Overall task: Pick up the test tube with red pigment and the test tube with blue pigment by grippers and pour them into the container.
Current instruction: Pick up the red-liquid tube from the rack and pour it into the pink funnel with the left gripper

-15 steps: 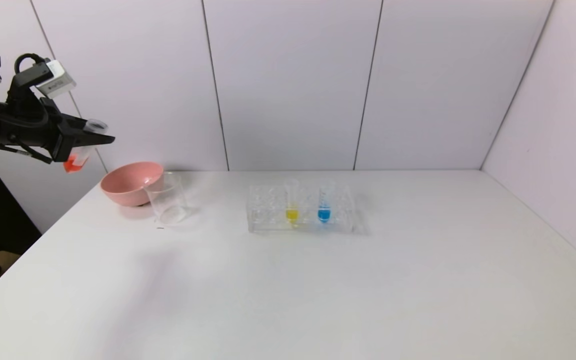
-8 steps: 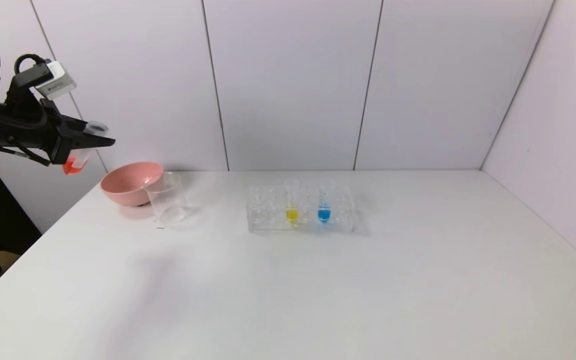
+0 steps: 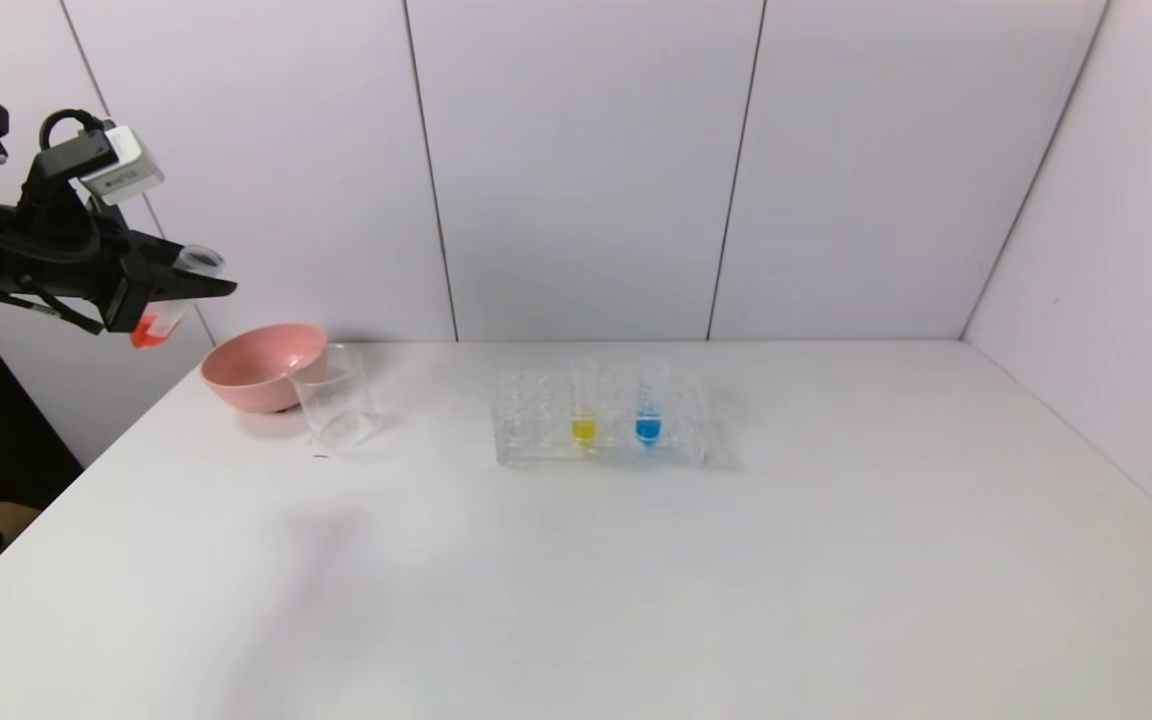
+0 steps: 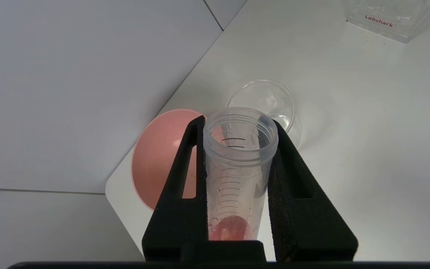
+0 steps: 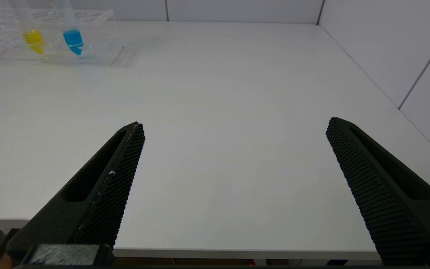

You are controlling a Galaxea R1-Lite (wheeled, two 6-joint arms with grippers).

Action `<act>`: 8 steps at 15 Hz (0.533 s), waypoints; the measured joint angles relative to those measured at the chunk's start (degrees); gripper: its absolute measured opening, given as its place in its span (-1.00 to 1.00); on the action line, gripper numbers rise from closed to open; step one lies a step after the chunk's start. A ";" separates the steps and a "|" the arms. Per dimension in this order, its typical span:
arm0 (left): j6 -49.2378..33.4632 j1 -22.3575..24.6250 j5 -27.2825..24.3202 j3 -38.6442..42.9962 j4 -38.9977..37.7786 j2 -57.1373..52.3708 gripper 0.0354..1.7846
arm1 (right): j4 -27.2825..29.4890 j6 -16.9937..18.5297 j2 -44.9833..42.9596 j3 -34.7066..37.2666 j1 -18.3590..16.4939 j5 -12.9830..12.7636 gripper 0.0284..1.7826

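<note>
My left gripper [image 3: 198, 286] is shut on the test tube with red pigment [image 3: 151, 327], held high in the air left of the table, tilted with its open mouth up. In the left wrist view the tube [image 4: 237, 175] sits between the fingers [image 4: 177, 186], red liquid at its bottom. The container [image 3: 334, 396], a clear beaker, stands beside the pink bowl and shows beyond the tube's mouth [image 4: 263, 99]. The test tube with blue pigment [image 3: 648, 405] stands in the clear rack [image 3: 536, 415], also in the right wrist view [image 5: 71, 33]. My right gripper [image 5: 233, 127] is open over the table's near edge.
A pink bowl [image 3: 258, 366] stands at the far left, touching the beaker. A yellow-liquid tube [image 3: 584, 405] stands in the rack left of the blue one. Grey wall panels close the back and right sides. The table edge [image 3: 56, 500] runs diagonally at left.
My left gripper has shifted slightly right and toward the table with the red tube. Nothing else has moved.
</note>
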 joint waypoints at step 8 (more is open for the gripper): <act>7.69 -0.98 3.19 -6.14 8.22 3.63 -0.51 | -0.02 0.00 0.00 0.00 0.00 0.00 0.99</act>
